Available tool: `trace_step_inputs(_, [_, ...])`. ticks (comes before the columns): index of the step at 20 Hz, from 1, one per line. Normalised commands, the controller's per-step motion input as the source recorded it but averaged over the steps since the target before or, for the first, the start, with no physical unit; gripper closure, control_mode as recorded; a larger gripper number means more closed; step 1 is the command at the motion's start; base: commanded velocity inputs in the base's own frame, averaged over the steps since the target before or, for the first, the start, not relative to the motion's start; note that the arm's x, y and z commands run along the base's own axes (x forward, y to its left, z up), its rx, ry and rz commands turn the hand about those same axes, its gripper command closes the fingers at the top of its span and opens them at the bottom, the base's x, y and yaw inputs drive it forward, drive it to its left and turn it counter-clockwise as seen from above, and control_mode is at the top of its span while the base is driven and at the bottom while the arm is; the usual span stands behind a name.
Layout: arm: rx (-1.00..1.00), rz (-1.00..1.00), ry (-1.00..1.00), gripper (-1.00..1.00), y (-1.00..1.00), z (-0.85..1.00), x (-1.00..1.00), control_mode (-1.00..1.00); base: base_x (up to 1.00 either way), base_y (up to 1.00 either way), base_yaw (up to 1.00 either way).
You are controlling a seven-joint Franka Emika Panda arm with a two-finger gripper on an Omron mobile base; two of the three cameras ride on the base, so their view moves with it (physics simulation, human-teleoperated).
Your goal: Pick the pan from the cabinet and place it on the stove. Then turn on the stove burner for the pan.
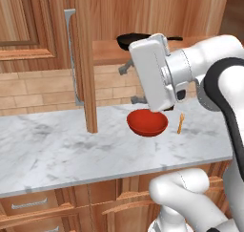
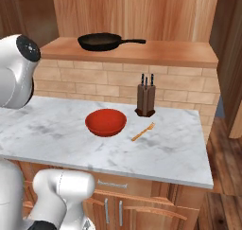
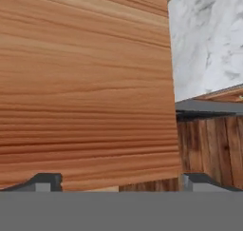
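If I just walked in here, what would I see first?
Probably the bright red bowl in the middle of the white marble counter, with a knife block behind it and to its right. Above them a black pan sits on the wooden shelf of the open cabinet, its handle pointing right. The robot's gripper is wide open, facing a wooden panel.

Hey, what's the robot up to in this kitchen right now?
The cabinet door is swung open, and the pan sits on its shelf, untouched. The white arm is raised in front of the cabinet; its tool is open and empty, with the hand view looking at a wooden panel close up. On the marble counter below are a red bowl, a knife block and a small wooden fork. Nothing has been picked up yet.
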Motion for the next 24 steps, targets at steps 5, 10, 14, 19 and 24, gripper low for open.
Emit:
trace_step_inputs(5, [-0.10,-0.13,-0.22,-1.00,-0.58,0.03,-0.01,-1.00,0.00,0.00,0.00])
trace_step_inputs(10, [-0.15,-0.26,-0.08,-1.00,-0.41,0.18,0.00,-1.00,0.00,0.00,0.00])
trace_step_inputs(14, [-0.15,-0.26,-0.08,-1.00,-0.47,0.11,0.00,-1.00,0.00,0.00,0.00])
trace_step_inputs(19, [-0.11,-0.22,-0.07,-1.00,-0.61,0.05,0.02,-1.00,0.00,0.00,0.00])
trace_step_inputs(24, [-0.08,-0.17,-0.10,-1.00,-0.64,0.00,0.17,-1.00,0.00,0.00,0.00])
